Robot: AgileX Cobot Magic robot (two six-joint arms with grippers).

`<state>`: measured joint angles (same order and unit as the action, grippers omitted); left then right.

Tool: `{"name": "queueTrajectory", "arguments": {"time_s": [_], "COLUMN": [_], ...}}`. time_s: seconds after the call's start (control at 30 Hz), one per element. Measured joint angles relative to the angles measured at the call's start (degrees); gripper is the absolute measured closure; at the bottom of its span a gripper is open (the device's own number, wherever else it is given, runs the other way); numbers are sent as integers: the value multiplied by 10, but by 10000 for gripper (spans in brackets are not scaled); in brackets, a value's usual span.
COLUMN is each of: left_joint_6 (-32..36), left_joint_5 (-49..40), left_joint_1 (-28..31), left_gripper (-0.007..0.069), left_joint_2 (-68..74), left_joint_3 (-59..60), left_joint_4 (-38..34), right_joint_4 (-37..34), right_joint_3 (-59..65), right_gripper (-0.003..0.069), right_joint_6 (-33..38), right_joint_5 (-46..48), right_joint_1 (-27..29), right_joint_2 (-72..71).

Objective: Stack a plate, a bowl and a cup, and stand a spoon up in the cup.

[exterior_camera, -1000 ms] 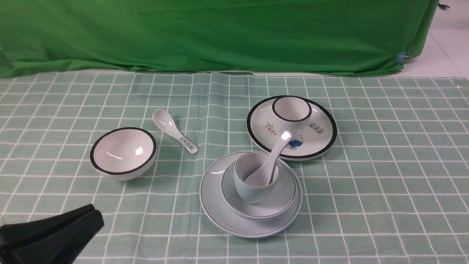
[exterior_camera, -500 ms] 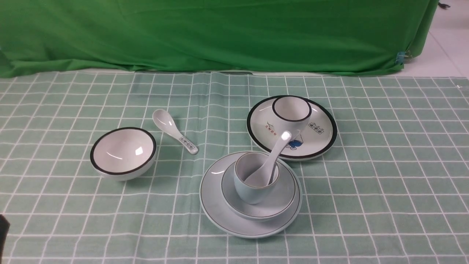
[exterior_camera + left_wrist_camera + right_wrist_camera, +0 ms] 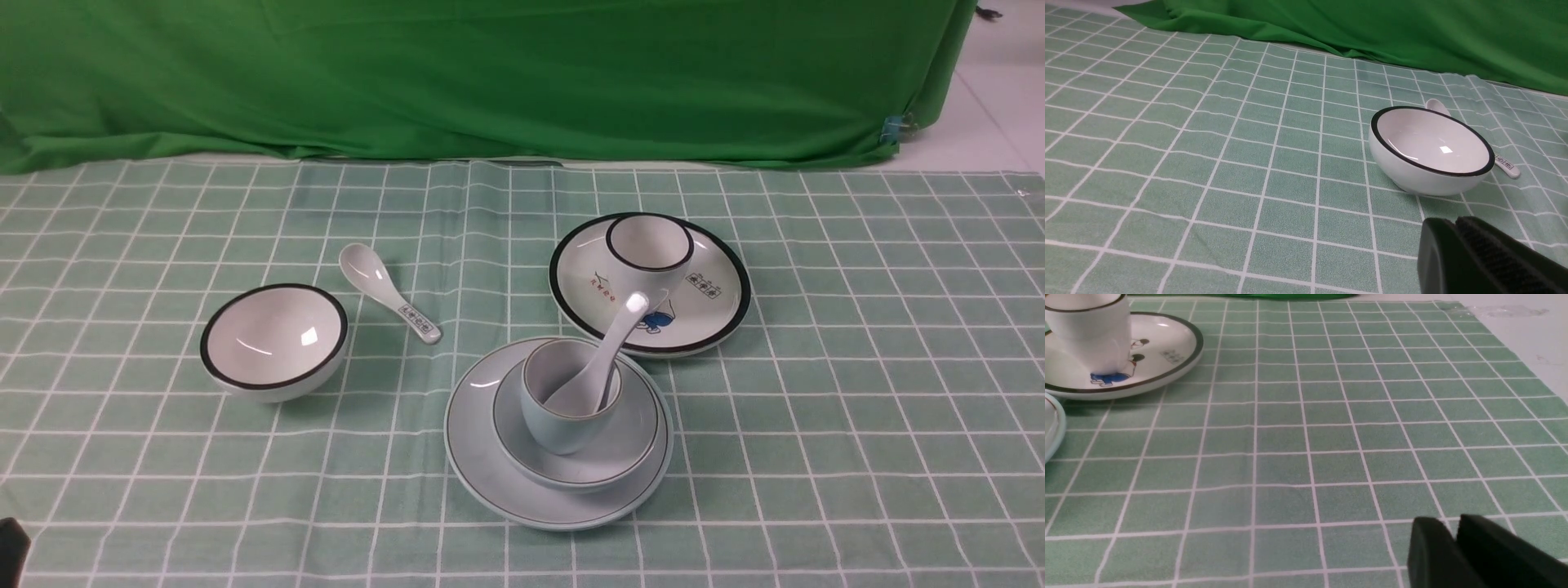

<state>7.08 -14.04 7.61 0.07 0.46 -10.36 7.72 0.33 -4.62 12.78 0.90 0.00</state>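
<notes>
Front view: we see the plate [image 3: 490, 474] sitting on the bench [image 3: 857, 408], which wears a green checked cloth. The bowl [image 3: 629, 441] sits on the plate, and the cup [image 3: 555, 425] sits in the bowl. The spoon [image 3: 608, 351] stands in the cup, and its handle leans toward 1 o'clock.

From this stack, a white plate with a black rim [image 3: 718, 314] lies close by at 1 o'clock, just apart from it. A white cup with a black rim [image 3: 651, 249] stands on that plate. A white bowl with a black rim [image 3: 273, 339] sits at 9 o'clock, well apart. A white spoon with marks on its handle [image 3: 390, 302] lies flat at 10 o'clock, near that bowl.

In the left wrist view, our left gripper [image 3: 1457, 241] is pressed closed with nothing in it, near the white bowl. In the right wrist view, our right gripper [image 3: 1455, 535] is part open, and it is empty above bare cloth.
</notes>
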Motion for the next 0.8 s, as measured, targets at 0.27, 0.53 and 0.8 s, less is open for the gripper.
{"name": "queueTrajectory", "arguments": {"time_s": [0.27,0.53,0.8], "left_joint_6": [0,0,0], "left_joint_5": [0,0,0], "left_joint_1": [0,0,0], "left_gripper": [612,612,612], "left_joint_2": [0,0,0], "left_joint_3": [0,0,0], "left_joint_4": [0,0,0], "right_joint_4": [0,0,0], "right_joint_3": [0,0,0], "right_gripper": [517,515,498], "right_joint_6": [0,0,0], "right_joint_5": [0,0,0], "right_joint_1": [0,0,0], "right_joint_2": [0,0,0]}}
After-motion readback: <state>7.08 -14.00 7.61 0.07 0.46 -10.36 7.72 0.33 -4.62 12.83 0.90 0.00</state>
